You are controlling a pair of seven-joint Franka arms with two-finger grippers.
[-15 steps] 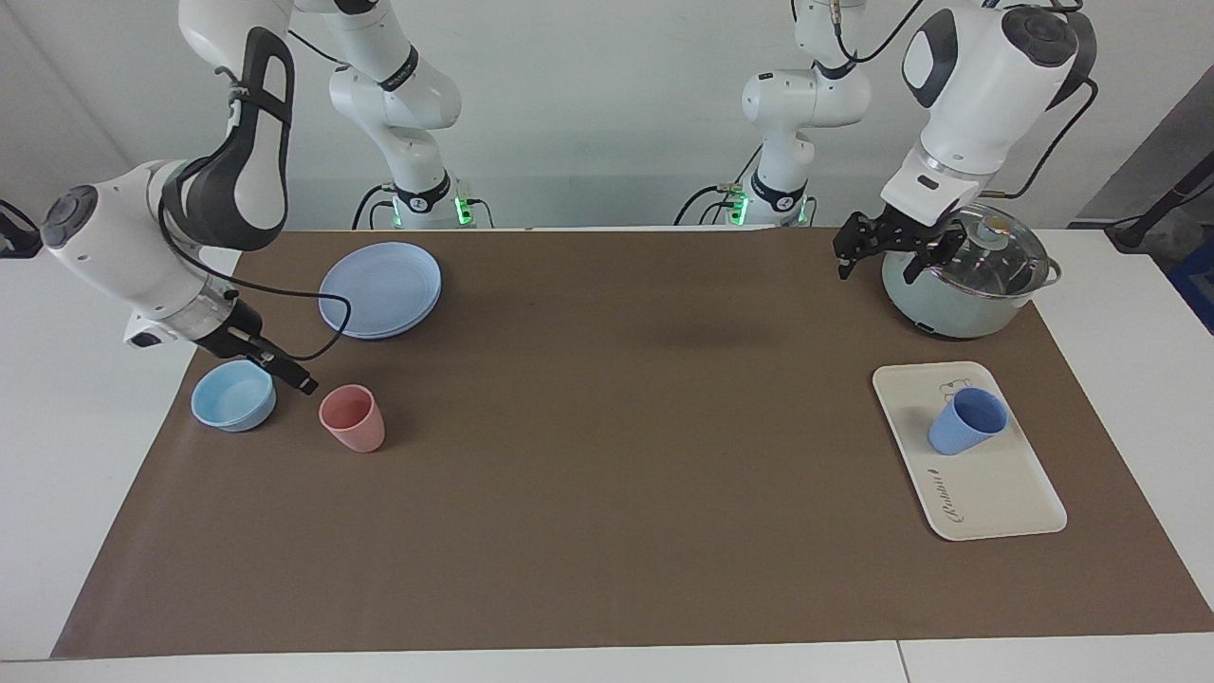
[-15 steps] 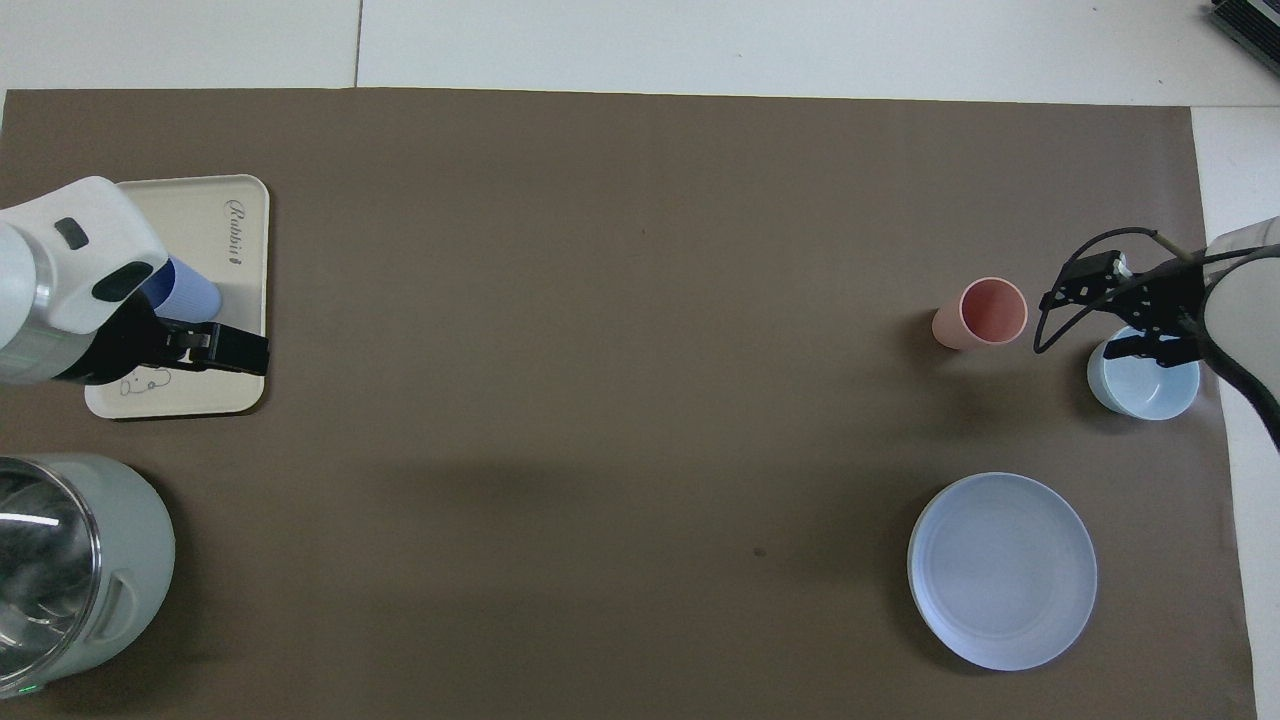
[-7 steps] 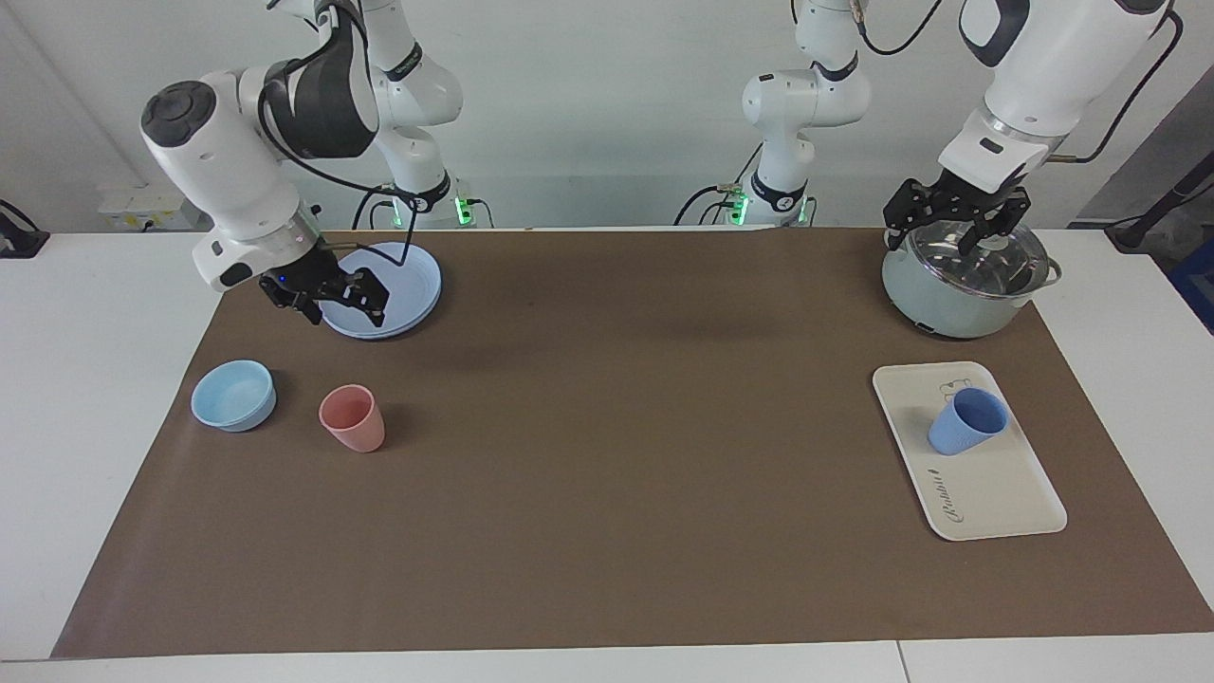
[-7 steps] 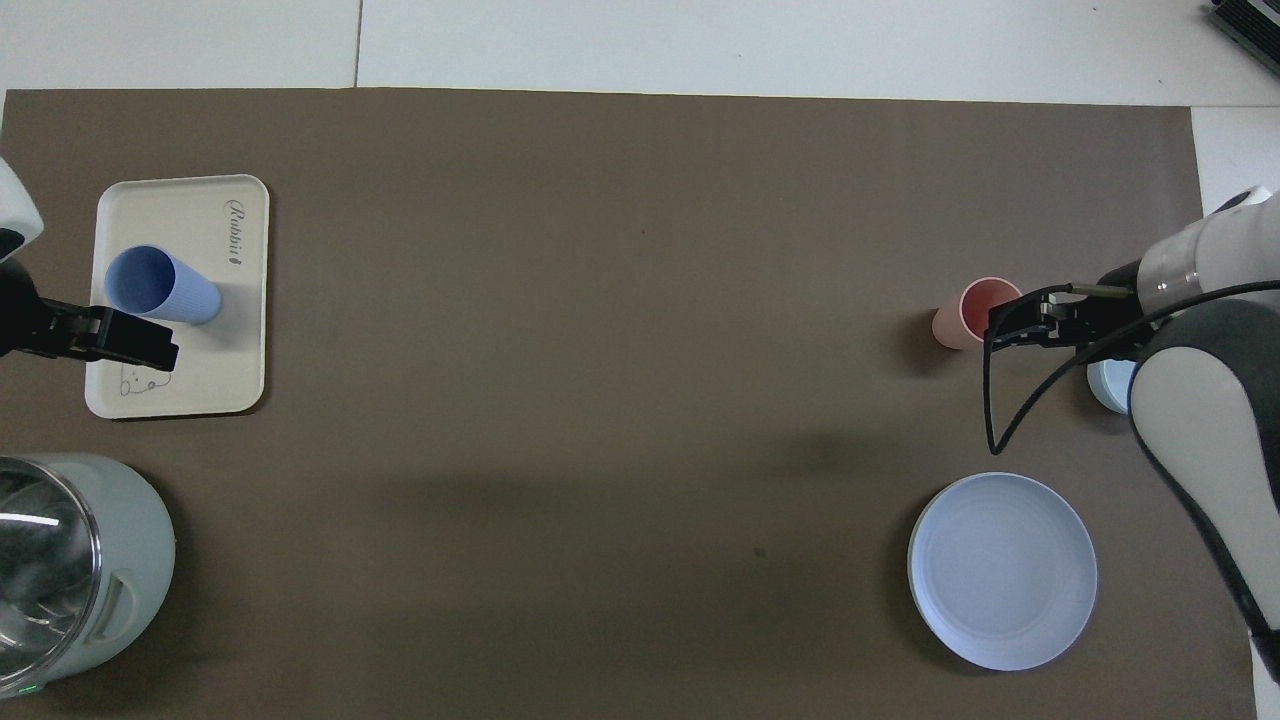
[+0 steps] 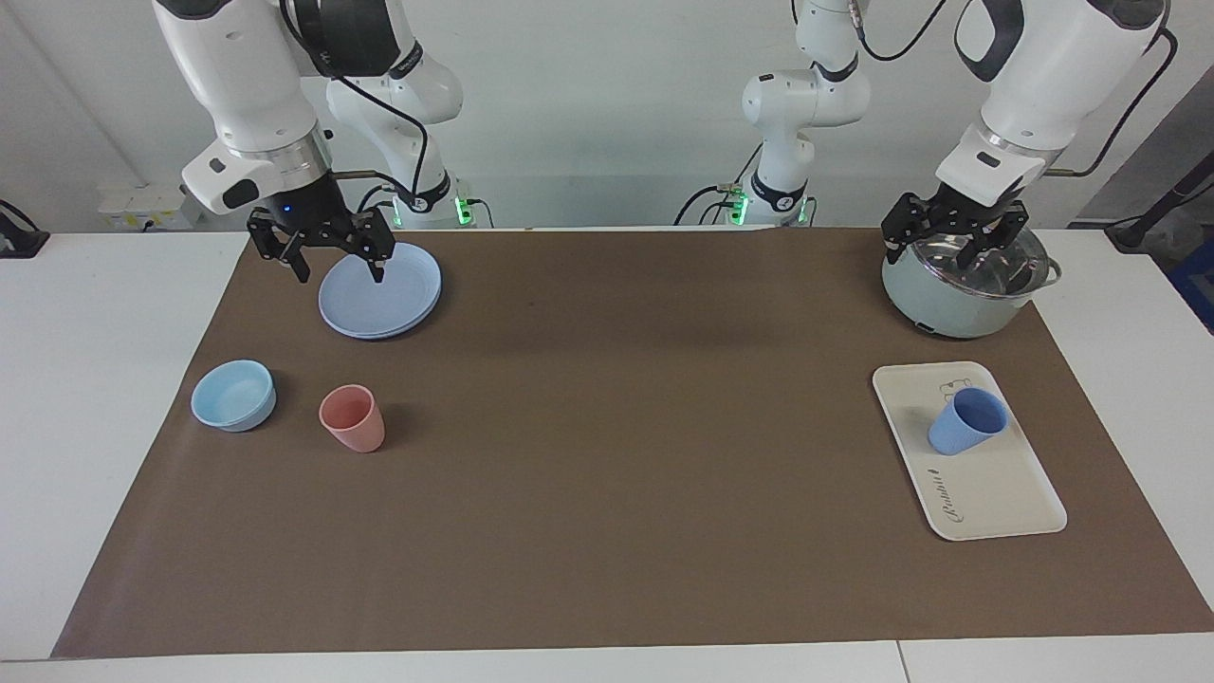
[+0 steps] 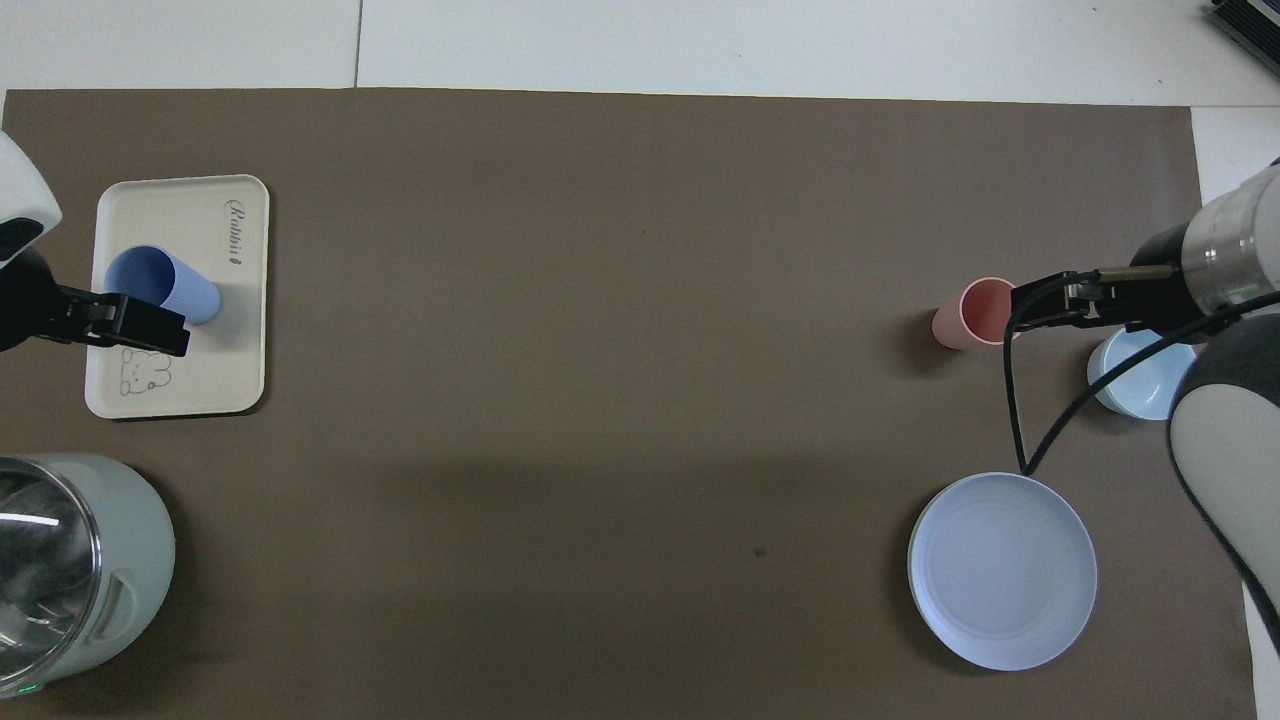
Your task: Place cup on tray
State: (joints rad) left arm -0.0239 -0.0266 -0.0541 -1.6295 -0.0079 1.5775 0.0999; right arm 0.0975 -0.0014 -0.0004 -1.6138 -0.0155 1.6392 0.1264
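The periwinkle-blue cup (image 5: 965,422) (image 6: 165,290) stands on the cream tray (image 5: 1001,498) (image 6: 190,215), beside its bear drawing, at the left arm's end of the table. Nothing is touching the cup. My left gripper (image 5: 951,249) (image 6: 140,330) hangs open and empty high above the table, near the tray. My right gripper (image 5: 340,273) (image 6: 1050,305) is raised, open and empty, near the salmon-pink cup at the right arm's end.
A green pot with a glass lid (image 5: 948,304) (image 6: 70,570) sits nearer to the robots than the tray. At the right arm's end are a round blue plate (image 5: 389,294) (image 6: 1002,570), a salmon-pink cup (image 5: 353,417) (image 6: 985,312) and a light-blue bowl (image 5: 233,395) (image 6: 1140,375). A brown mat covers the table.
My right gripper rose from between the bowl and the pink cup and turned. My left gripper lifted a little near the tray. The cup stayed on the tray.
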